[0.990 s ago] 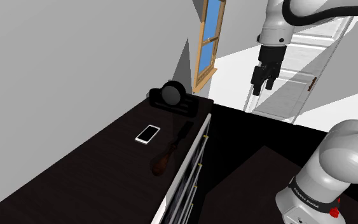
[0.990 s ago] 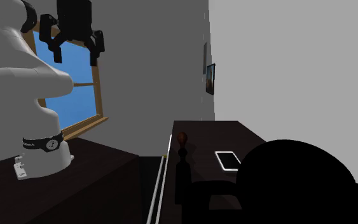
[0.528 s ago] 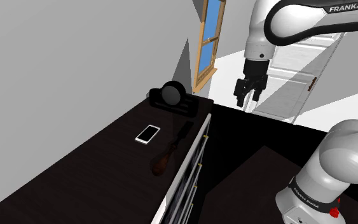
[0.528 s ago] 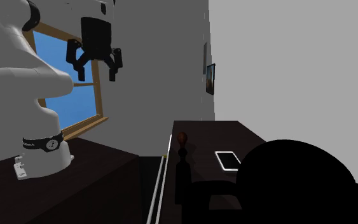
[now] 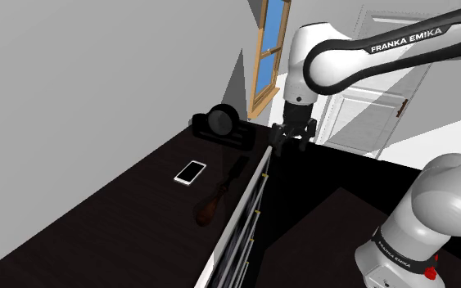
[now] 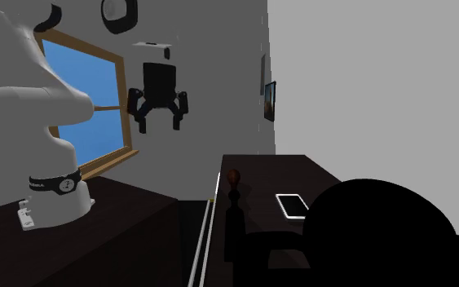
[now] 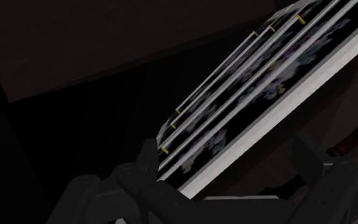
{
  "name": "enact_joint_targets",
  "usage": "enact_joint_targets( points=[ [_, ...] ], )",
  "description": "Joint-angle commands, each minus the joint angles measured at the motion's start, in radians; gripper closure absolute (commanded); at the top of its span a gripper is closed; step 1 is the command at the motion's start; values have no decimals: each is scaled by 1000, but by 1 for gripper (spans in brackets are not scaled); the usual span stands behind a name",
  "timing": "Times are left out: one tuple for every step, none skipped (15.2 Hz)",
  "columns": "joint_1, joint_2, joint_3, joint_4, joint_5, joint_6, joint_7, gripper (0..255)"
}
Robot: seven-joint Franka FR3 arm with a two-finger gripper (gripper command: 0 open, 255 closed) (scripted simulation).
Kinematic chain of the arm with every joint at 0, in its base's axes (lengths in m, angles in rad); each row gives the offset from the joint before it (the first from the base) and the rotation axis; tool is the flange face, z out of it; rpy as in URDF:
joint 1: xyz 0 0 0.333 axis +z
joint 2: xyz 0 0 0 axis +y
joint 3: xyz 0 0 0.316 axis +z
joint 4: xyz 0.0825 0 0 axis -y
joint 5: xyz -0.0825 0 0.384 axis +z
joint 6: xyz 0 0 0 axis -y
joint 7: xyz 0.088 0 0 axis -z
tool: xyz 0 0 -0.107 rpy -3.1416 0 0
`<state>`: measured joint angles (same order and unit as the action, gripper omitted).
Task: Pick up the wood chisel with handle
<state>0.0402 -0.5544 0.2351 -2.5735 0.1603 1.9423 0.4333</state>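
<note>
The wood chisel (image 5: 218,195) lies flat on the dark worktop (image 5: 122,213), untouched and free of any grip. It has a rounded, reddish-brown handle and a slim dark blade that nearly blends with the surface beneath it. It rests close to the worktop's long edge on the shoulder view's right, almost parallel to that edge, roughly midway along its length. The handle points towards the worktop's near end in that view and the blade towards its far end. In the second exterior view the handle's rounded butt is farthest from the camera.
</note>
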Motion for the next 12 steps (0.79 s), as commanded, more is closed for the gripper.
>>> enact_joint_targets(
  points=[
    [-3, 78, 38, 12, 14, 77, 65, 0],
    [-5, 114, 55, 18, 17, 110, 96, 0],
    [-8, 151, 72, 26, 19, 144, 128, 0],
    [-11, 189, 89, 35, 19, 176, 160, 0],
    [-15, 228, 104, 46, 16, 208, 193, 0],
    [-19, 268, 120, 58, 10, 240, 227, 0],
    [-23, 309, 134, 72, 2, 270, 262, 0],
    [-27, 351, 148, 87, -9, 299, 298, 0],
    [-31, 394, 159, 104, -23, 328, 335, 0],
    [-34, 437, 170, 123, -40, 354, 374, 0],
    [-36, 481, 178, 143, -60, 380, 413, 0],
    [-37, 526, 185, 164, -82, 403, 454, 0]
  ],
)
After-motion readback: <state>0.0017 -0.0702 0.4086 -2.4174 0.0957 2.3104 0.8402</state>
